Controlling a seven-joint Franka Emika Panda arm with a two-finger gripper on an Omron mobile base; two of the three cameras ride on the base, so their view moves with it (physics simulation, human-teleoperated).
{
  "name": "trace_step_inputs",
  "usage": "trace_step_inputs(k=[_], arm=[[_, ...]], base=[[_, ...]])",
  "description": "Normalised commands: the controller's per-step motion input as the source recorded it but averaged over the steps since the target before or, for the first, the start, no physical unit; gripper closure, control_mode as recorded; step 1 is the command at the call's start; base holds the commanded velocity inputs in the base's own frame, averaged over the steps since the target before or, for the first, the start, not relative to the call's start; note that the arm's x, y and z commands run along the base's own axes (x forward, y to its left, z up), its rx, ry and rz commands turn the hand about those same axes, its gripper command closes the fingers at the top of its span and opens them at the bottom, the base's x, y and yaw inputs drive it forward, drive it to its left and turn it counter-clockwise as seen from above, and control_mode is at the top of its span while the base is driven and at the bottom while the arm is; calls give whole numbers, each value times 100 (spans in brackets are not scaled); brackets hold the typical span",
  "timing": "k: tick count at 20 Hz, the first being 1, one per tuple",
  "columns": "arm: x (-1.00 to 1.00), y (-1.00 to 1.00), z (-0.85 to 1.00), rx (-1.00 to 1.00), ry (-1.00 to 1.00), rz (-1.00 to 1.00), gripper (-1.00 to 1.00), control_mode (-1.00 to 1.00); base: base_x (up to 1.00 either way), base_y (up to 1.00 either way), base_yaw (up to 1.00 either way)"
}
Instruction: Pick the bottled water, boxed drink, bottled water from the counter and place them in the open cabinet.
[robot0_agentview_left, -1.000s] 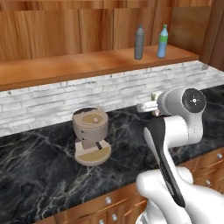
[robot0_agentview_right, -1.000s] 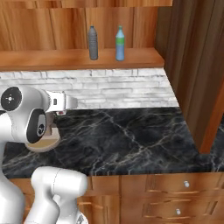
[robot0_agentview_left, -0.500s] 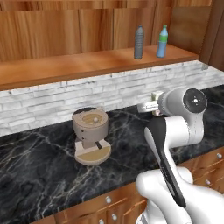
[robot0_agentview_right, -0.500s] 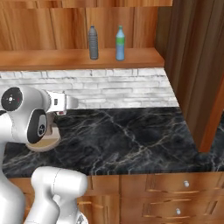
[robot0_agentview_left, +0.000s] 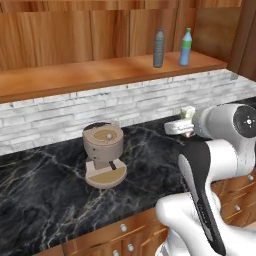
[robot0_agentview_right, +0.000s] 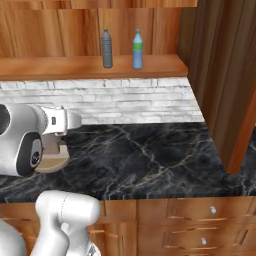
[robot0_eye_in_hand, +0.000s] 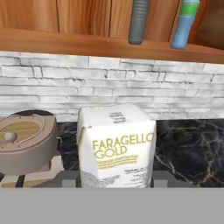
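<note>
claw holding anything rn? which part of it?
Looks like the boxed drink: it sits right at the claw, close against the hand camera with its lower part at the fingers. The finger contact itself is hidden, so the hold isn't confirmed.

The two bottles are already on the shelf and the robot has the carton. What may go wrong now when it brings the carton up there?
1. The carton sits close in front of the gripper; the fingers are hidden, so the hold may be weak and the carton might slip on the way up.
2. The grey bottle and the blue bottle stand close together on the shelf; a carton set near them might knock one over.
3. The coffee machine stands beside the path; a low swing might hit it.
</note>
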Motion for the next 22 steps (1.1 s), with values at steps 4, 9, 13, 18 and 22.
trace_step_inputs(k=[4,9,13,18,22], arm=[[-73,3,94,0,-15,14,100,-100],[-32,29,91,0,-11,5,100,-100],[3,56,63,0,-4,0,100,-100],[37,41,42,1,-1,-3,100,-100],[76,2,10,9,1,-5,100,-100]], base=[[0,0,0],[0,0,0],[0,0,0],[0,0,0],[0,0,0]])
